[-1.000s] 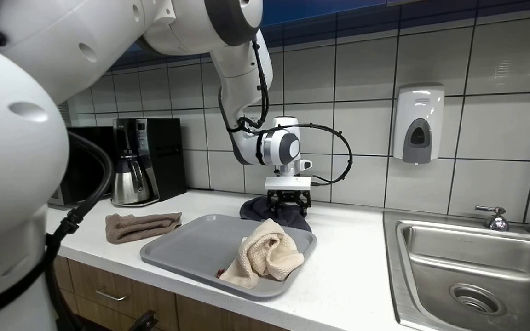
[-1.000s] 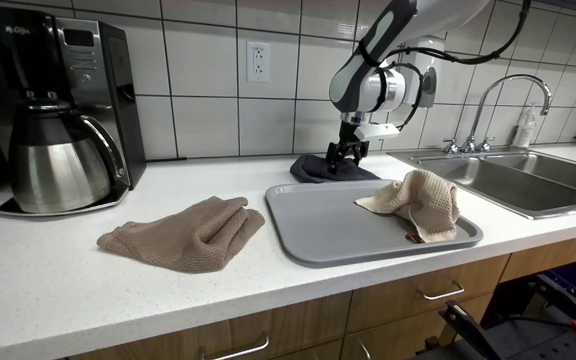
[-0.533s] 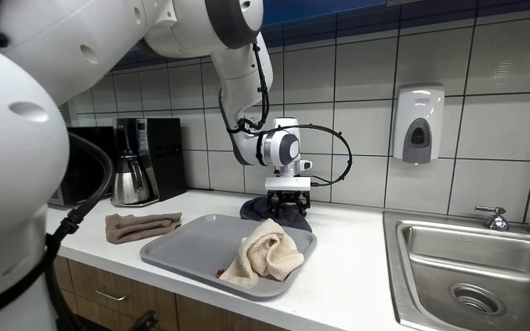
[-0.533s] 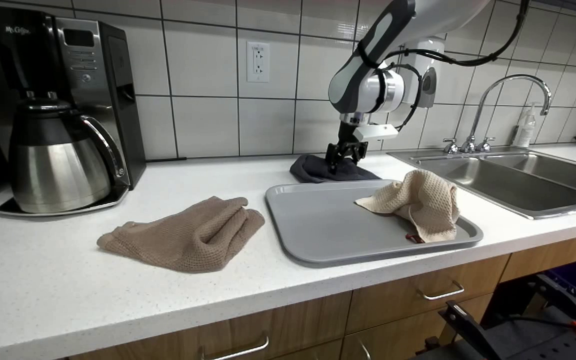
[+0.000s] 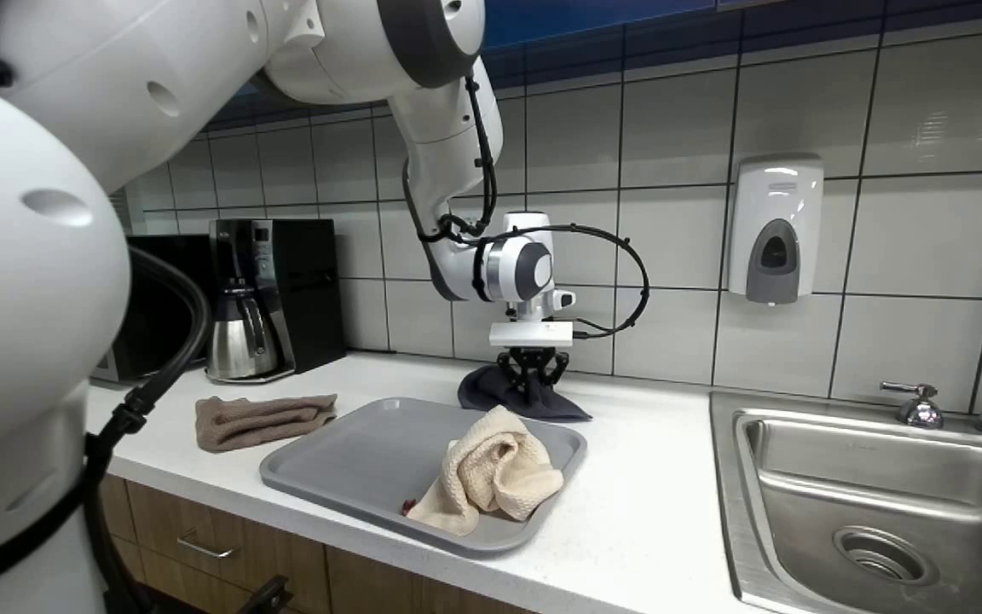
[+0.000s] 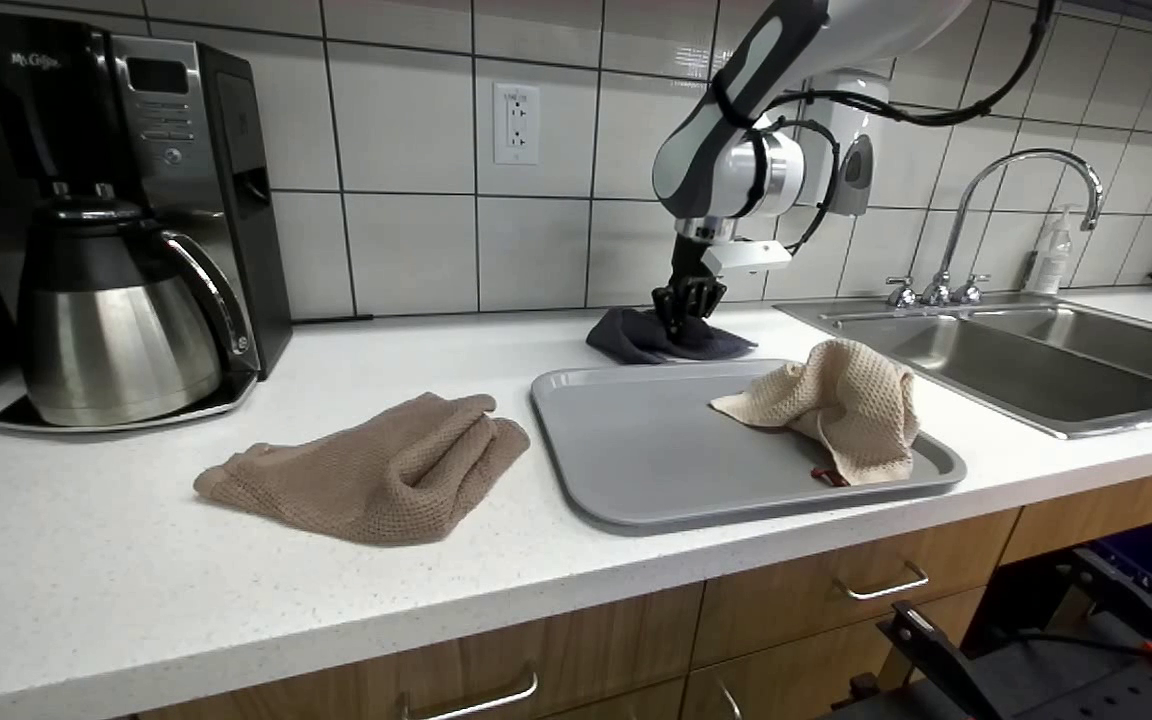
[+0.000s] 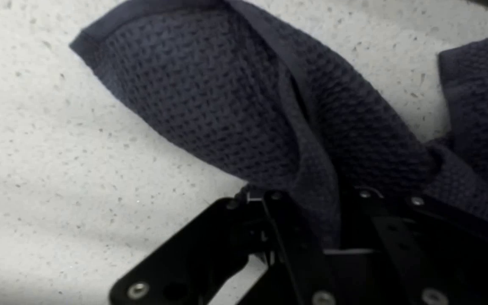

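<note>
On speckled counter (image 7: 57, 169), jaws pinching dark waffle-weave cloth (image 7: 201, 93) — creased, hemmed — near smooth gray tray (image 6: 656, 450).

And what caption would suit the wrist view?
A pincer pinches a fold of navy textured towel on a speckled countertop.

A dark navy cloth (image 7: 201, 93) with a coarse, waffle-like weave and a hemmed edge is seen crumpled on the worktop (image 5: 644, 477), just beyond the grey tray (image 6: 656, 450) in both exterior views; whether the tray is touched cannot be told. Part of the cloth is gathered into a raised fold and pinched in the gripper (image 5: 530, 394), while a pointed corner is spread low to one side.
</note>
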`<state>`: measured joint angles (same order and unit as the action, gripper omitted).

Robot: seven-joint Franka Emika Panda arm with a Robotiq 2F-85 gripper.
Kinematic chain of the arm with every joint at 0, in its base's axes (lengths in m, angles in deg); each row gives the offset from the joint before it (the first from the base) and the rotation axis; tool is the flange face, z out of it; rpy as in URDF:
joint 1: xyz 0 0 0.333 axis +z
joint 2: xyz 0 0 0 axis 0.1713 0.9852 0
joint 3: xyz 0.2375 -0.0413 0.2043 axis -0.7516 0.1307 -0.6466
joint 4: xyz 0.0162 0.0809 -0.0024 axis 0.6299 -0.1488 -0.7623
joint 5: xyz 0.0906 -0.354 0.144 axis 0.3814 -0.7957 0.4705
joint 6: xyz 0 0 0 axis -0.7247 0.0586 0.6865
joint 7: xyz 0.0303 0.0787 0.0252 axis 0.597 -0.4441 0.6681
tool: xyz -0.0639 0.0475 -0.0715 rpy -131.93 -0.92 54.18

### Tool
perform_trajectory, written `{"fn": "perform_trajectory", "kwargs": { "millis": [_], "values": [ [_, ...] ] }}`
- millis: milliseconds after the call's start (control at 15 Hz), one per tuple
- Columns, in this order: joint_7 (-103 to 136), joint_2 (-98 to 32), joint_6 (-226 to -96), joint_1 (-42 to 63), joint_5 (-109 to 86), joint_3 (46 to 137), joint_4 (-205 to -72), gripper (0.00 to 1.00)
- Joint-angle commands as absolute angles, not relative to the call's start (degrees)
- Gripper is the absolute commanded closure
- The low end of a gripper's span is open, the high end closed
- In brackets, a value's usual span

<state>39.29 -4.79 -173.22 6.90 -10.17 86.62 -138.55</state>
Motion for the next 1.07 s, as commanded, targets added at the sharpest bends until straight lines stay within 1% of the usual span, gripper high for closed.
{"fn": "perform_trajectory", "kwargs": {
  "millis": [0, 400, 1000],
  "values": [
    [37.67, -5.75, -172.38, 6.86, -11.03, 86.08, -139.37, 1.00],
    [37.86, -7.75, -172.59, 6.71, -10.81, 85.79, -141.31, 0.98],
    [40.24, -18.15, -173.57, 5.44, -9.49, 83.02, -150.56, 0.98]
  ]
}}
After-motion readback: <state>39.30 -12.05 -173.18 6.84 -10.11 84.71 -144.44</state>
